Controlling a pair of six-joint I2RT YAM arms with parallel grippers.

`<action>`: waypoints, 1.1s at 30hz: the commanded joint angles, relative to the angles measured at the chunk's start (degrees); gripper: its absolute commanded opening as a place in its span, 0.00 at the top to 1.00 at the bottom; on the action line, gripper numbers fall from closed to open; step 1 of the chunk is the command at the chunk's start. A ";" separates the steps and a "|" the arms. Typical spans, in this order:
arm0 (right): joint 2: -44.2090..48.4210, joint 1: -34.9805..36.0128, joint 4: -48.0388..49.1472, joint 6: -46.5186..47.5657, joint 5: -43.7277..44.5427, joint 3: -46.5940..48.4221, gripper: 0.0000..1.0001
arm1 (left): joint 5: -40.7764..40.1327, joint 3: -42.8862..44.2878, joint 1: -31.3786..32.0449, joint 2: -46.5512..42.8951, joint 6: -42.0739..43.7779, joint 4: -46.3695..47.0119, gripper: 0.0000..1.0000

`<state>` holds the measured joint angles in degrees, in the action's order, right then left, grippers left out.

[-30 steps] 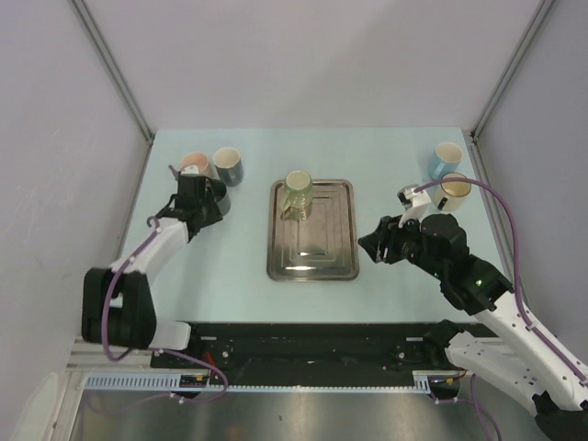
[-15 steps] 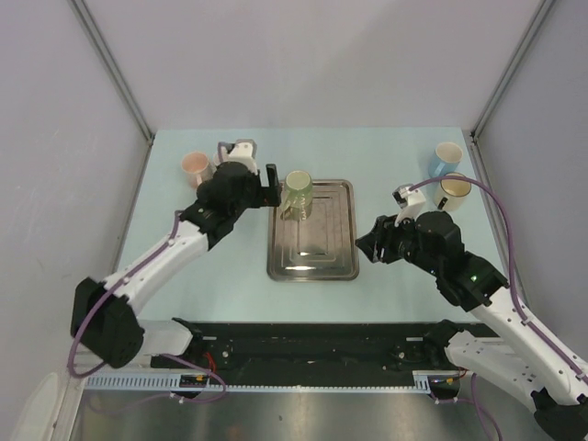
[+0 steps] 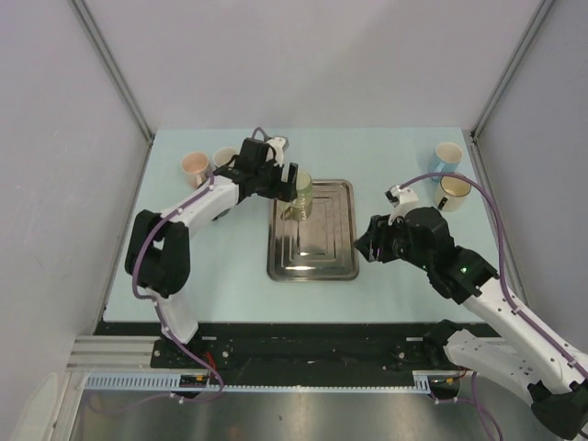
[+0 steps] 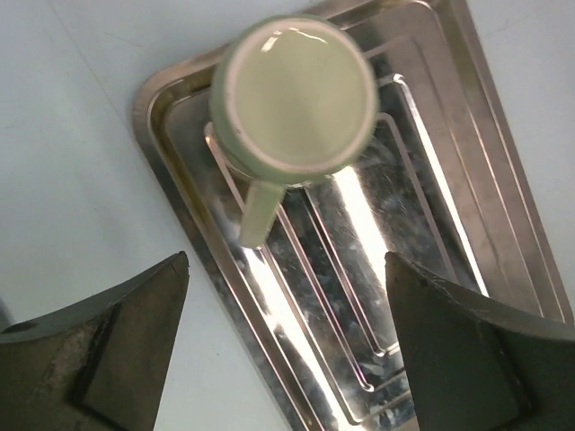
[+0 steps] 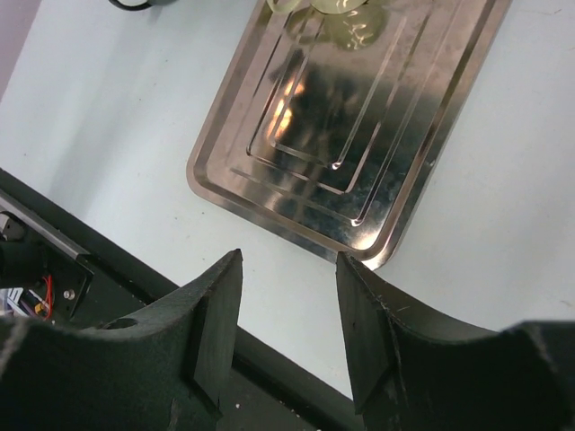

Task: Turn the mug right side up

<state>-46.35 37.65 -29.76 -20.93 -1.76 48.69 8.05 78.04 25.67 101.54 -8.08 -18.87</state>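
A pale green mug stands upside down at the far end of the steel tray. In the left wrist view its flat base faces up and its handle points toward my fingers. My left gripper hovers open by the mug's left side. The wide gap between its fingertips holds nothing, and the mug lies just beyond them. My right gripper hangs open off the tray's right edge, also holding nothing. The mug's edge shows at the top of the right wrist view.
A peach mug and a dark mug stand at the far left, partly behind my left arm. A blue mug and a cream mug stand at the far right. The black base rail runs along the near table edge.
My left arm has swung from the mugs at the far left over to the green mug on the tray, and its jaws have opened wide. The right gripper has barely moved.
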 commanded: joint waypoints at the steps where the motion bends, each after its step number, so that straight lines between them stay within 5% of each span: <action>1: -1.64 0.14 0.05 0.80 0.71 3.17 0.49 | 5.22 6.06 -1.59 3.31 5.70 -5.02 0.09; 9: -3.84 0.23 0.49 1.94 0.35 3.96 0.49 | 7.15 11.25 -1.59 9.28 10.44 -7.93 0.26; 20: -4.19 -0.12 -0.39 3.09 0.97 4.14 0.49 | 7.41 15.04 -1.06 14.22 11.42 -10.22 0.34; 28: -4.80 -0.12 0.31 2.74 0.62 4.14 0.50 | 8.38 14.33 1.84 13.69 11.76 -11.45 0.50; 33: -4.80 -0.03 0.23 2.38 0.70 4.14 0.50 | 6.81 12.93 3.68 12.46 11.77 -11.54 0.50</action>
<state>-51.24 37.65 -30.17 -19.18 -1.74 50.28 13.76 90.76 27.81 116.16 0.03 -30.11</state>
